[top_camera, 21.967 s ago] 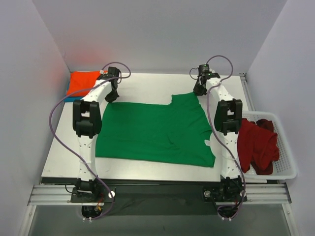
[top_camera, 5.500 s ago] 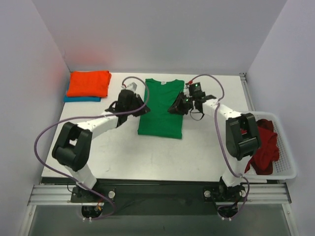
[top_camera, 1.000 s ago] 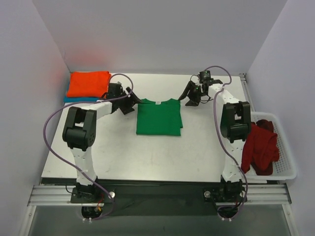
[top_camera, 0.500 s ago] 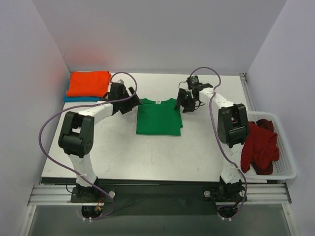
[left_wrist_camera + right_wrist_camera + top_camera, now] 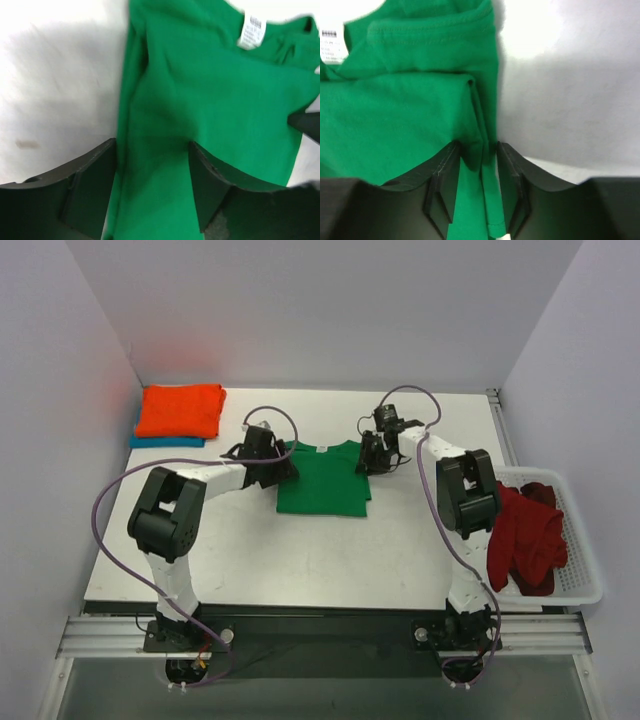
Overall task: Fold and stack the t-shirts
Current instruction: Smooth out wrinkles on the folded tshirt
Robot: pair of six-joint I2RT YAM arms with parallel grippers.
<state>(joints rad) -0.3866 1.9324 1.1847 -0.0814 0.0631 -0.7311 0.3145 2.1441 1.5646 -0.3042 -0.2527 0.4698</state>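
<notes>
Green t-shirt [image 5: 322, 480] lies folded to a neat rectangle mid-table [image 5: 250, 560], collar toward the back wall. 1 arm sits at each side of it, low on the cloth.

Left gripper [image 5: 152, 147]: released, jaws wide, straddling the shirt's left folded edge, 1 finger [image 5: 90, 185] at the cloth's outer edge, the other [image 5: 212, 187] on the green. Likely lined up to pinch that edge.

Right gripper [image 5: 477, 146]: jaws narrow, the right folded edge fills the gap between them. Cannot tell if it is truly clamped or just closing in.

Both about midway along the side edges, so my guess is a 2-handed lift or last fold, then carry to the pile.

Pile: orange tee [image 5: 180, 408] on top of teal tee [image 5: 158, 441], back-left corner, well apart from the green one. Dark red tees [image 5: 527, 535] heaped unfolded in the white basket [image 5: 588, 585] at right.

Writing: white neck tag [image 5: 255, 31] inside the collar, print too blurred to read. No brand visible.
</notes>
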